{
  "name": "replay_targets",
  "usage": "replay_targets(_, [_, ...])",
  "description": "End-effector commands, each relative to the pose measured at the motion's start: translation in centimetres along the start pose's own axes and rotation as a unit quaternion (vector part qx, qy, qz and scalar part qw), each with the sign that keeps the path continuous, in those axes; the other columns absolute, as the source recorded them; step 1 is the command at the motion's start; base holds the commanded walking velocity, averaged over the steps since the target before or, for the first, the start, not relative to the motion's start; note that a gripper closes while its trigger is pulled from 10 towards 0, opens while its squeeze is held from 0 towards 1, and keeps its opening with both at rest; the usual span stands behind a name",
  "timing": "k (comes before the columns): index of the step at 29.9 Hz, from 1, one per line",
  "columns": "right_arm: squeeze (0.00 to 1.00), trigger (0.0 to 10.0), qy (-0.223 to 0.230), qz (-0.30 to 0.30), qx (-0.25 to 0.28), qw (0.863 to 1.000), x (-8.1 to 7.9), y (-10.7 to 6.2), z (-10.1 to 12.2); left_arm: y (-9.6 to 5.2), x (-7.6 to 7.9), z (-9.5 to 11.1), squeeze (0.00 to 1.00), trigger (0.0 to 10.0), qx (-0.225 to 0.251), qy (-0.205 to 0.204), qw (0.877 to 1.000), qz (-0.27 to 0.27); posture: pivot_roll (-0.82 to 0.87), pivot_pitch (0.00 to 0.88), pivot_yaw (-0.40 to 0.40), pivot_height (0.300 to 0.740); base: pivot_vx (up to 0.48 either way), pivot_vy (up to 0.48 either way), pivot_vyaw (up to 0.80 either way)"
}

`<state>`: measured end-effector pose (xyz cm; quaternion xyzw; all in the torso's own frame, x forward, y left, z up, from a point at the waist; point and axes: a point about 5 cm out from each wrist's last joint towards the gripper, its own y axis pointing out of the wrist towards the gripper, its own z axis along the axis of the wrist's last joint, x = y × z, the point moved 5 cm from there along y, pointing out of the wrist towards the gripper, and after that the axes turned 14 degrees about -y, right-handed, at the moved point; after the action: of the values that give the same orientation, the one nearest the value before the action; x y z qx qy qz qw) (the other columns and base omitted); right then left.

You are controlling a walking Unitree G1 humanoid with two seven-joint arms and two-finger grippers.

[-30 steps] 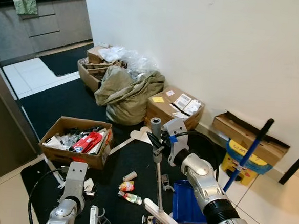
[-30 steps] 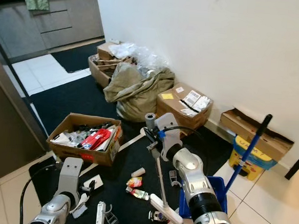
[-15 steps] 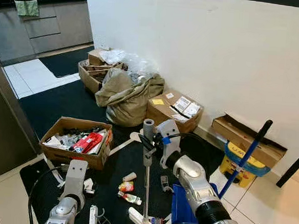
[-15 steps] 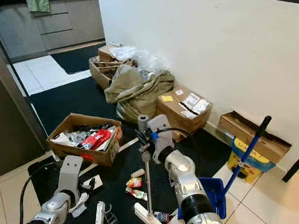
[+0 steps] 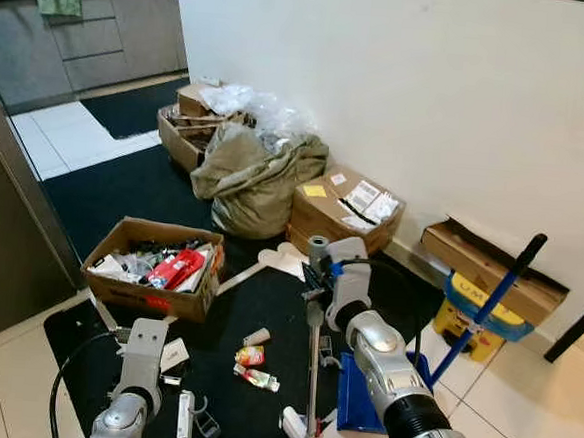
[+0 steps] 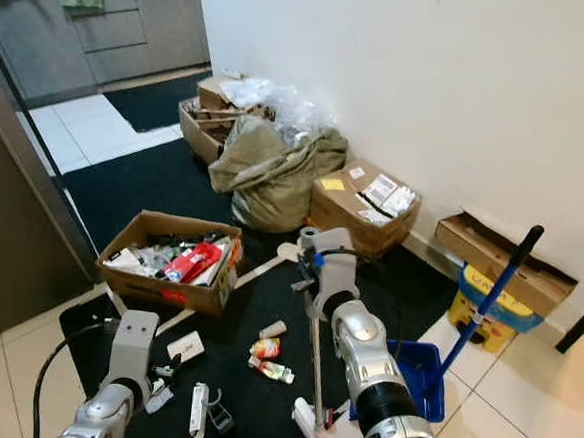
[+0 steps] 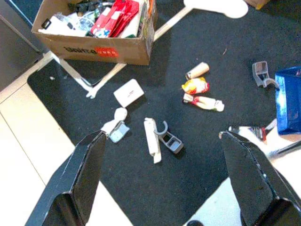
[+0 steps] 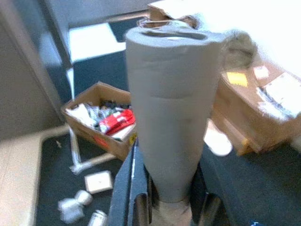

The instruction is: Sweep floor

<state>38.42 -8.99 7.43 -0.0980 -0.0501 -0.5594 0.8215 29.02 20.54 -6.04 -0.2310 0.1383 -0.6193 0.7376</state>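
My right gripper (image 5: pixel 314 283) is shut on a broom handle (image 5: pixel 313 361) just under its grey padded top (image 8: pixel 173 113). The handle stands nearly upright, and the white broom head (image 5: pixel 293 427) rests on the black mat (image 5: pixel 266 307) at the picture's lower edge. Right of it lies a blue dustpan (image 5: pixel 356 396) with a long blue handle (image 5: pixel 486 305). Litter lies left of the broom: a small tube (image 5: pixel 256 337), a yellow-red packet (image 5: pixel 249 355) and a wrapper (image 5: pixel 260 379). My left gripper (image 7: pixel 162 137) hangs open above white scraps and a clip (image 7: pixel 169 140).
An open cardboard box (image 5: pixel 154 270) of clutter sits at the mat's left. A stuffed olive bag (image 5: pixel 257 174) and more boxes (image 5: pixel 345 209) line the white wall. A yellow tub (image 5: pixel 464 309) stands right of the dustpan. A dark cabinet (image 5: pixel 10 239) borders the left.
The camera has shifted a little. The broom handle has swung from tilted to nearly upright, and its head has slid left and nearer to me. The litter lies where it was.
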Motion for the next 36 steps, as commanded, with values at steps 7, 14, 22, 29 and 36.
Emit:
replay_targets(7, [0.00,10.0,0.070,-0.024,0.060,0.995,0.4,0.2,1.8,-1.0,-2.9,-1.2,0.00,10.0,-0.007,0.005,0.999,0.032,-0.08,0.138,0.010,0.740,0.000,0.000,0.00])
replay_targets(14, [0.00,10.0,0.022,-0.034,0.076,0.996,0.3,0.4,2.9,-1.1,-3.7,-1.0,0.00,10.0,0.001,0.007,0.999,0.038,-0.07,0.184,0.011,0.740,0.000,0.000,0.00])
replay_targets(22, [0.00,10.0,-0.054,-0.061,0.090,0.993,-0.8,0.6,3.4,-1.0,-3.0,-0.1,0.00,10.0,0.025,0.033,0.999,0.012,-0.03,0.267,-0.015,0.740,0.000,0.000,0.00])
replay_targets(29, [0.00,10.0,-0.062,-0.047,0.110,0.991,-1.5,1.0,4.2,-1.3,-2.8,-0.2,0.00,10.0,0.030,0.050,0.998,-0.001,-0.01,0.253,-0.009,0.740,0.000,0.000,0.00])
replay_targets(36, [0.00,10.0,-0.069,-0.049,0.140,0.987,-1.6,1.2,5.6,-1.2,-2.7,0.4,0.00,10.0,0.040,0.064,0.997,-0.011,0.01,0.256,-0.004,0.740,0.000,0.000,0.00])
